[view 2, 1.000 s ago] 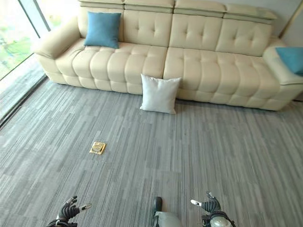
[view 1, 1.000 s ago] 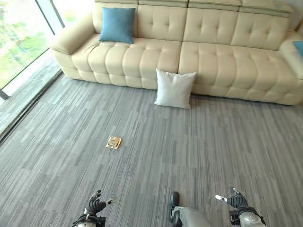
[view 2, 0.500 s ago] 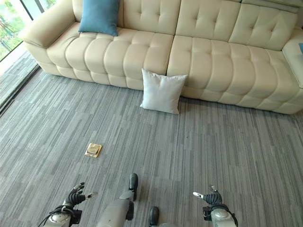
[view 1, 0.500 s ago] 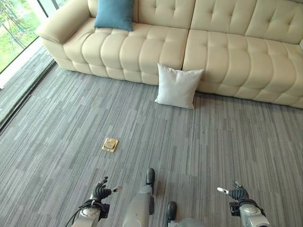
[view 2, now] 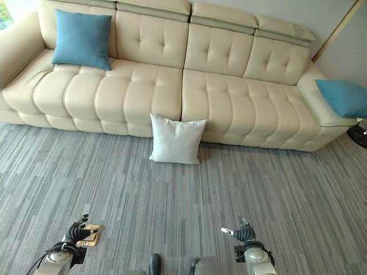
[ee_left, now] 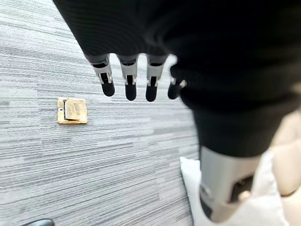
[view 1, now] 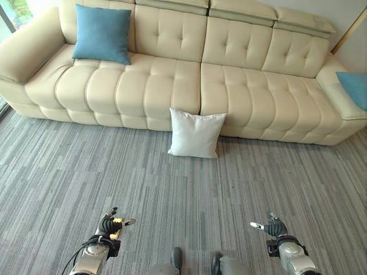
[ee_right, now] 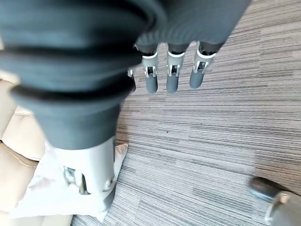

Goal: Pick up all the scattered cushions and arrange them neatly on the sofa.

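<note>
A white cushion [view 1: 195,133] stands on the grey carpet, leaning against the front of the cream sofa [view 1: 246,91] near its middle. A blue cushion [view 1: 103,33] rests upright against the sofa's back at the left end. Another blue cushion [view 2: 343,96] lies on the right armrest. My left hand [view 1: 109,224] hangs low at the lower left, well short of the white cushion, fingers [ee_left: 129,87] straight and holding nothing. My right hand [view 1: 274,228] hangs low at the lower right, also open and holding nothing. The white cushion [ee_right: 42,188] shows past my right hand.
A brass floor plate [view 2: 90,236] is set in the carpet right beside my left hand. Bare carpet lies between me and the sofa. A dark round object [view 2: 360,135] stands on the floor by the sofa's right end.
The whole view has shifted right and nearer the sofa, so the camera moved. Both hands stay low and empty. The brass plate now shows by my left hand.
</note>
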Motion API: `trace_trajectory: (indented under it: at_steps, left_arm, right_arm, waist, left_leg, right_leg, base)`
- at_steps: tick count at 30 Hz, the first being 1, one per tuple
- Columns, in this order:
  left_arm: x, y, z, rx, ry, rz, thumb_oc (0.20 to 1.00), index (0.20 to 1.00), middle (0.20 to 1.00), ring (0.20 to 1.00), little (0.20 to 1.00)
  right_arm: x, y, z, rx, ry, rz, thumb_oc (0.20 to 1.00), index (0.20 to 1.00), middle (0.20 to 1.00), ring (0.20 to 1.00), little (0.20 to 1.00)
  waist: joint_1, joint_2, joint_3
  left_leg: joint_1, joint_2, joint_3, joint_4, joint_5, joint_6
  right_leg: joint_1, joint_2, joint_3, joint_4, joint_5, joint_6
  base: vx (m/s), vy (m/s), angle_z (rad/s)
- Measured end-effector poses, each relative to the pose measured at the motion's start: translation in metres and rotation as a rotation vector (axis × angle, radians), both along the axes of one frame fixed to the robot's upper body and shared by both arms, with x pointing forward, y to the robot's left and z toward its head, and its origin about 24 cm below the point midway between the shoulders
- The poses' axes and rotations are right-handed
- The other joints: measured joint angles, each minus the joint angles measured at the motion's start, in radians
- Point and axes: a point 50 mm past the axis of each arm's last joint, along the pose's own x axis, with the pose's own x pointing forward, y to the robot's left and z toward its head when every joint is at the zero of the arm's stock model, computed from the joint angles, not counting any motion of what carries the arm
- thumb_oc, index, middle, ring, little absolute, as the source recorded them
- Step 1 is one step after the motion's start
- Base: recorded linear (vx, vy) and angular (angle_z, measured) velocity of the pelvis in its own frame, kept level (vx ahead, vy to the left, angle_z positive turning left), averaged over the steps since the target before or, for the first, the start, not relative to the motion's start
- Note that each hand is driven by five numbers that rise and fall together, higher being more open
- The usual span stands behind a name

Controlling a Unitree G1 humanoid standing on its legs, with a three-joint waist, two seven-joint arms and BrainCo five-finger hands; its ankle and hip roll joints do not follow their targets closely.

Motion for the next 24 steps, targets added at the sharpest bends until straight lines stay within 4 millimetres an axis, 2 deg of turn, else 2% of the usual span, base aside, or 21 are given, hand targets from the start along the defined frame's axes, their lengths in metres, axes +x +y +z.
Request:
trace_trajectory:
  at_steps: [1,2,4,6,7,9,11,12,13,14,16,17,18,19,20,21,22,24]
  left_arm:
    - [-0.005,0.0,-0.003,-0.002,0.016,0.007,1.0,1.0,1.0,1.0,1.0]
    - [-0.01,0.0,-0.005,-0.005,0.028,0.01,1.0,1.0,1.0,1.0,1.0]
    - [-0.019,0.001,-0.008,-0.018,0.037,0.05,1.0,1.0,1.0,1.0,1.0]
    - [-0.024,0.0,-0.012,-0.026,0.057,0.07,1.0,1.0,1.0,1.0,1.0]
    - [-0.025,-0.001,-0.013,-0.03,0.06,0.072,1.0,1.0,1.0,1.0,1.0]
    - [-0.023,-0.006,-0.014,-0.04,0.058,0.059,1.0,1.0,1.0,1.0,1.0]
    - [-0.022,-0.013,-0.017,-0.062,0.056,0.058,1.0,1.0,1.0,1.0,1.0]
    - [-0.023,-0.017,-0.018,-0.072,0.058,0.058,1.0,1.0,1.0,1.0,1.0]
    - [-0.023,-0.02,-0.019,-0.082,0.057,0.057,1.0,1.0,1.0,1.0,1.0]
    - [-0.019,-0.022,-0.018,-0.087,0.043,0.045,1.0,1.0,1.0,1.0,1.0]
    - [-0.017,-0.025,-0.016,-0.095,0.029,0.032,1.0,1.0,1.0,1.0,1.0]
    - [-0.018,-0.023,-0.016,-0.091,0.034,0.031,1.0,1.0,1.0,1.0,1.0]
    - [-0.014,-0.022,-0.014,-0.087,0.024,0.026,1.0,1.0,1.0,1.0,1.0]
    - [-0.014,-0.022,-0.014,-0.087,0.024,0.026,1.0,1.0,1.0,1.0,1.0]
    - [-0.008,-0.022,-0.011,-0.087,0.005,0.016,1.0,1.0,1.0,1.0,1.0]
    - [-0.004,-0.028,-0.01,-0.095,-0.001,-0.017,1.0,1.0,1.0,1.0,1.0]
    - [-0.001,-0.033,-0.01,-0.103,-0.004,-0.037,1.0,1.0,1.0,1.0,1.0]
    - [0.003,-0.036,-0.01,-0.109,-0.006,-0.055,1.0,1.0,1.0,1.0,1.0]
  right_arm:
    - [-0.003,0.0,-0.001,0.001,0.008,-0.001,1.0,1.0,1.0,1.0,1.0]
    - [-0.007,-0.001,-0.003,-0.001,0.021,-0.005,1.0,1.0,1.0,1.0,1.0]
    - [-0.01,-0.002,-0.003,-0.009,0.02,0.003,1.0,1.0,1.0,1.0,1.0]
    - [-0.011,-0.004,-0.003,-0.015,0.021,0.002,1.0,1.0,1.0,1.0,1.0]
    - [-0.011,-0.004,-0.003,-0.02,0.023,0.006,1.0,1.0,1.0,1.0,1.0]
    - [-0.016,-0.005,-0.005,-0.02,0.036,0.003,1.0,1.0,1.0,1.0,1.0]
    - [-0.014,-0.007,-0.003,-0.024,0.029,0.004,1.0,1.0,1.0,1.0,1.0]
    - [-0.013,-0.007,-0.003,-0.024,0.026,0.002,1.0,1.0,1.0,1.0,1.0]
    - [-0.013,-0.007,-0.002,-0.024,0.022,0.003,1.0,1.0,1.0,1.0,1.0]
    - [-0.009,-0.006,0.001,-0.022,0.0,0.01,1.0,1.0,1.0,1.0,1.0]
    - [0.003,-0.008,0.008,-0.031,-0.04,0.024,1.0,1.0,1.0,1.0,1.0]
    - [0.006,-0.009,0.01,-0.035,-0.047,0.023,1.0,1.0,1.0,1.0,1.0]
    - [0.006,-0.01,0.01,-0.036,-0.041,0.02,1.0,1.0,1.0,1.0,1.0]
    - [0.006,-0.01,0.01,-0.036,-0.041,0.02,1.0,1.0,1.0,1.0,1.0]
    - [0.005,-0.011,0.009,-0.036,-0.038,0.01,1.0,1.0,1.0,1.0,1.0]
    - [0.005,-0.013,0.01,-0.043,-0.037,0.007,1.0,1.0,1.0,1.0,1.0]
    - [0.002,-0.016,0.008,-0.051,-0.022,0.003,1.0,1.0,1.0,1.0,1.0]
    - [-0.001,-0.018,0.006,-0.056,-0.005,-0.002,1.0,1.0,1.0,1.0,1.0]
  waist:
    - [0.003,0.0,0.0]
    - [-0.008,0.001,0.002]
    - [-0.012,0.003,0.0]
    - [-0.021,0.003,0.002]
    - [-0.026,0.006,0.002]
    - [-0.037,0.012,0.002]
    - [-0.046,0.031,-0.007]
    - [-0.047,0.042,-0.012]
    - [-0.046,0.049,-0.013]
    - [-0.041,0.049,-0.015]
    - [-0.016,0.043,-0.013]
    - [-0.019,0.043,-0.012]
    - [-0.019,0.036,-0.004]
    - [-0.019,0.036,-0.004]
    - [-0.023,0.021,0.005]
    - [-0.026,0.008,0.012]
    - [-0.026,0.004,0.015]
    - [-0.024,-0.001,0.02]
  left_leg:
    - [0.018,-0.001,0.004,0.001,-0.001,0.009]
    - [0.044,-0.001,0.011,0.001,-0.021,0.0]
    - [0.06,-0.005,-0.002,0.005,-0.064,0.002]
    - [0.094,-0.008,-0.016,0.003,-0.089,-0.008]
    - [0.114,-0.006,-0.032,-0.001,-0.099,-0.004]
    - [0.167,0.008,-0.09,-0.014,-0.119,-0.033]
    - [0.216,0.048,-0.125,-0.019,-0.129,-0.051]
    - [0.211,0.066,-0.136,0.011,-0.131,-0.055]
    - [0.199,0.083,-0.143,0.072,-0.132,-0.062]
    - [0.118,0.089,-0.135,0.256,-0.142,-0.08]
    - [-0.08,0.118,-0.111,0.616,-0.122,-0.11]
    - [-0.145,0.165,-0.091,0.666,-0.118,-0.117]
    - [-0.179,0.195,-0.078,0.662,-0.113,-0.123]
    - [-0.179,0.195,-0.078,0.662,-0.113,-0.123]
    - [-0.224,0.223,-0.057,0.604,-0.115,-0.126]
    - [-0.239,0.183,-0.055,0.454,-0.114,-0.126]
    - [-0.258,0.155,-0.05,0.361,-0.103,-0.125]
    - [-0.291,0.116,0.002,0.193,-0.043,-0.128]
  right_leg:
    - [-0.003,0.001,-0.019,-0.062,0.049,-0.004]
    - [-0.012,0.002,-0.031,-0.106,0.082,-0.012]
    - [-0.039,0.011,-0.033,-0.147,0.12,0.011]
    - [-0.065,0.025,-0.034,-0.189,0.137,0.005]
    - [-0.064,0.036,-0.034,-0.19,0.148,-0.01]
    - [-0.011,0.054,-0.034,-0.184,0.161,-0.035]
    - [0.042,0.088,-0.04,-0.176,0.208,-0.096]
    - [0.053,0.102,-0.041,-0.166,0.212,-0.106]
    - [0.079,0.12,-0.047,-0.168,0.215,-0.134]
    - [0.105,0.133,-0.051,-0.179,0.225,-0.214]
    - [0.122,0.154,-0.039,-0.192,0.203,-0.252]
    - [0.146,0.178,-0.039,-0.195,0.177,-0.278]
    - [0.173,0.195,-0.039,-0.196,0.155,-0.291]
    - [0.173,0.195,-0.039,-0.196,0.155,-0.291]
    - [0.232,0.219,-0.033,-0.225,0.128,-0.291]
    - [0.267,0.218,-0.023,-0.258,0.105,-0.255]
    - [0.287,0.219,-0.021,-0.277,0.104,-0.252]
    - [0.321,0.22,-0.024,-0.315,0.086,-0.235]
  base:
    - [0.34,-0.038,0.08]
    - [0.46,-0.066,0.12]
    - [0.37,-0.088,0.15]
    - [0.39,-0.121,0.2]
    - [0.42,-0.174,0.38]
    - [0.41,-0.227,0.72]
    - [0.35,-0.258,0.66]
    - [0.22,-0.243,0.45]
    - [0.16,-0.239,0.37]
    - [0.14,-0.212,0.19]
    - [0.19,-0.195,-0.17]
    - [0.22,-0.127,-0.25]
    - [0.24,-0.077,-0.11]
    - [0.24,-0.045,-0.14]
    - [0.26,-0.035,-0.18]
    - [0.29,-0.002,-0.21]
    - [0.28,0.009,-0.13]
    - [0.28,0.03,0.06]
